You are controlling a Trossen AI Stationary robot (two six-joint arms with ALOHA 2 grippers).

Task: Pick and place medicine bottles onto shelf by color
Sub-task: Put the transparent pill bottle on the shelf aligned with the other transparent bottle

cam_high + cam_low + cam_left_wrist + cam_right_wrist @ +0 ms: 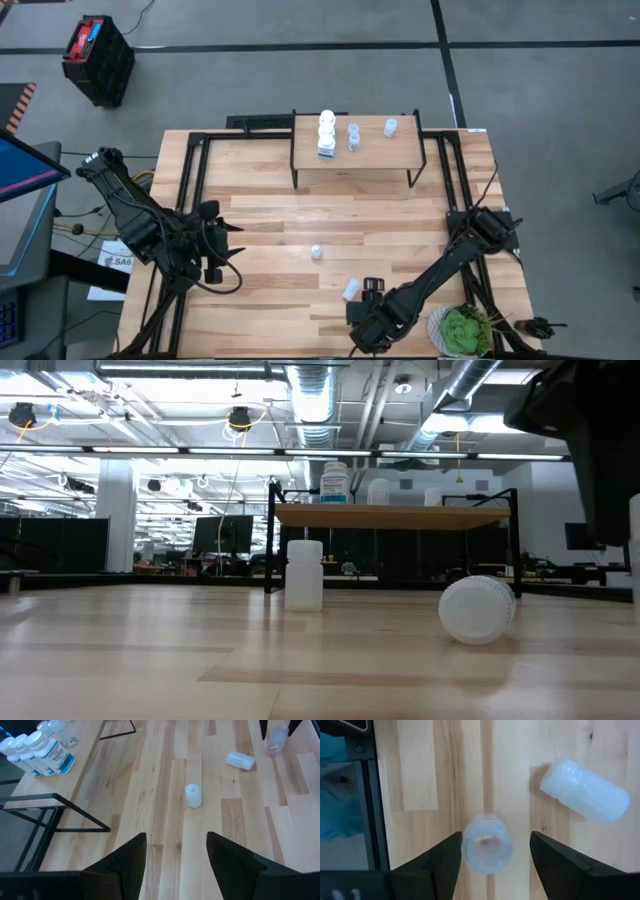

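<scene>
Right gripper point(495, 855), low centre of the overhead frame, has its fingers spread either side of an upright translucent bottle point(487, 849), seen cap-on and not squeezed. Just beside it a white bottle point(585, 790) lies on its side, long axis slanting. Another white bottle point(316, 251) stands mid-table. The shelf point(372, 160), top centre, carries several upright bottles. Left gripper point(176, 862) hangs open at left.
</scene>
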